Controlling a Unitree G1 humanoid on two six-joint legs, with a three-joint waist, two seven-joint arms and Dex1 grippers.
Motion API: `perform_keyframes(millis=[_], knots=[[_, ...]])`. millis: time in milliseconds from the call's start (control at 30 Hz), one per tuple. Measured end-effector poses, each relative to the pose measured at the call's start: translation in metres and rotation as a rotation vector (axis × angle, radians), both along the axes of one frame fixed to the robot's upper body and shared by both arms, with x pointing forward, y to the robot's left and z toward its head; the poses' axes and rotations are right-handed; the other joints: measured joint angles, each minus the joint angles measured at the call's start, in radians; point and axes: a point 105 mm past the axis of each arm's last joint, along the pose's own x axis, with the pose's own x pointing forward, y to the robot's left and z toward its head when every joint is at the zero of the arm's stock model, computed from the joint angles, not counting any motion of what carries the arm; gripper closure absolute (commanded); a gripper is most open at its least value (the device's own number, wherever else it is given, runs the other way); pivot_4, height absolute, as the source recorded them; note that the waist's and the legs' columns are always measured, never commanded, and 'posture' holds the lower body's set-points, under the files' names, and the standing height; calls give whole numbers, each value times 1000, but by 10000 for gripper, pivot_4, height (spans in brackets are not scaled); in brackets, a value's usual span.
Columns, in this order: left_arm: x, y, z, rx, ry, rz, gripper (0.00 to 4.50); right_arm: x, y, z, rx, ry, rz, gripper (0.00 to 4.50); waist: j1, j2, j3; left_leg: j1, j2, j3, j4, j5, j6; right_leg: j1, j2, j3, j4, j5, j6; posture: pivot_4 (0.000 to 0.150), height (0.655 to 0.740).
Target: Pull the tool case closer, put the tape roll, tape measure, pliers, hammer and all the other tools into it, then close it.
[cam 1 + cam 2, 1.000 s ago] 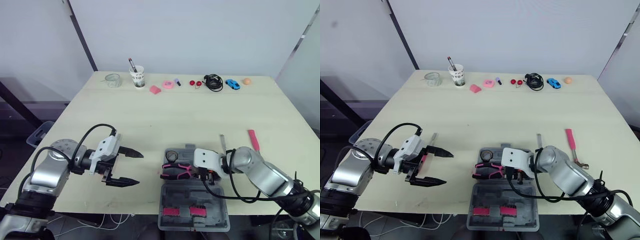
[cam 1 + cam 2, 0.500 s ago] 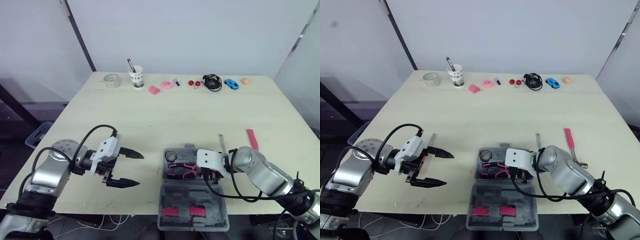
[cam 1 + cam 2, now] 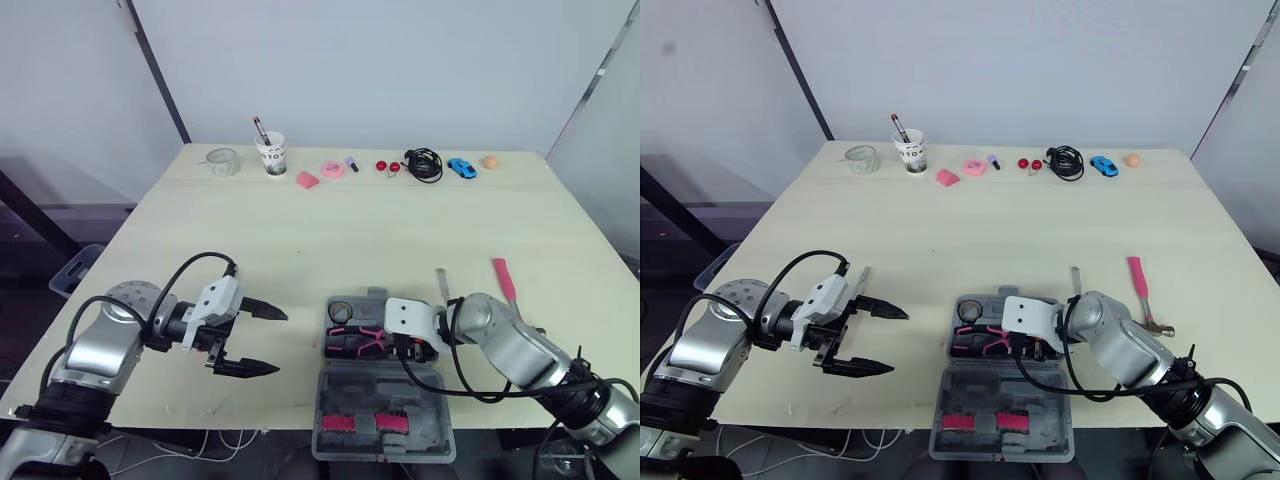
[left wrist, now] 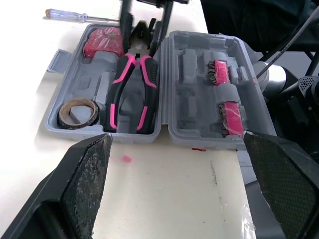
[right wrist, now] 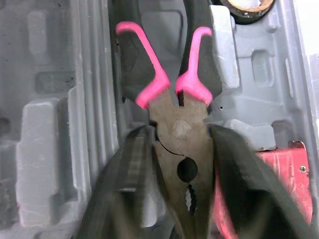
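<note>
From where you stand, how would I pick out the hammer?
On the table, find the open grey tool case at the near edge. To its right, beyond a thin screwdriver, lies the hammer. Its bright pink handle sets it apart.

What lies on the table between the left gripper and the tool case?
Bare table, apart from one small pink speck near the tool case, as the left wrist view shows.

Table (image 3: pixel 400 230), tool case (image 3: pixel 385 392), hammer (image 3: pixel 503 277), screwdriver (image 3: pixel 441 284)
</note>
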Motion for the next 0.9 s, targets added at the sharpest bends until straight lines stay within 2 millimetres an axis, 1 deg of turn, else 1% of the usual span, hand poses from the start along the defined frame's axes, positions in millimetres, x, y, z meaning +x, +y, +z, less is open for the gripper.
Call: perform_keyframes(millis=[33,67,200,333,433,467,500,533,567,600,633,700,733,900], knots=[[0,0,0,0,0,0,0,0,0,0,1,-1,1,5099,0,0,0,0,0,0,0,0,0,0,0,0,0,0,0,1500,7400],[0,0,0,1,0,1,0,1,-1,2,5,-8,-2,647,1,0,0,0,0,0,0,0,0,0,0,0,0,0,0,1500,7400],[0,0,0,1,-1,2,0,4,-3,9,39,-16,-20,167,2,0,0,0,0,0,0,0,0,0,0,0,0,0,0,1500,7400],[0,0,0,0,-1,4,0,3,4,22,172,-1,-29,167,2,0,0,0,0,0,0,0,0,0,0,0,0,0,0,1500,7400],[1,-1,-1,-5,-2,4,0,-1,17,31,305,12,-9,8080,1,0,0,0,0,0,0,0,0,0,0,0,0,0,0,1500,7400],[1,-1,0,-7,-3,4,0,0,21,34,362,7,-1,14020,1,0,0,0,0,0,0,0,0,0,0,0,0,0,0,1500,7400],[1,-1,-1,-8,-3,4,0,0,22,34,372,6,0,17553,1,0,0,0,0,0,0,0,0,0,0,0,0,0,0,1500,7400],[1,-1,-1,-8,-2,4,0,1,23,33,388,-4,10,19994,1,0,0,0,0,1,0,0,0,0,0,0,0,0,0,1500,7400],[1,-1,-1,-7,-2,7,0,3,23,33,400,-17,20,26696,1,0,0,0,0,1,0,0,0,0,0,0,0,0,0,1500,7400],[2,0,-2,-4,-1,11,0,4,23,32,408,-29,29,31304,1,0,0,0,0,1,0,0,0,0,0,0,0,0,0,1500,7400],[2,0,-2,-3,-1,12,0,4,24,32,412,-33,32,34639,1,0,0,0,0,1,0,0,0,0,0,0,0,0,0,1500,7400],[3,-1,-3,-2,-3,14,0,6,26,30,435,-39,33,39582,1,0,0,0,0,1,0,0,0,0,0,0,0,0,0,1500,7400],[3,-2,-3,-7,-5,13,0,7,26,27,441,-32,30,44776,1,0,0,0,0,1,0,0,0,0,0,0,0,0,0,1500,7400],[3,-3,-3,-14,-7,16,0,10,19,5,430,11,-7,44776,1,0,0,0,0,1,0,0,0,0,0,0,0,0,0,1500,7400]])
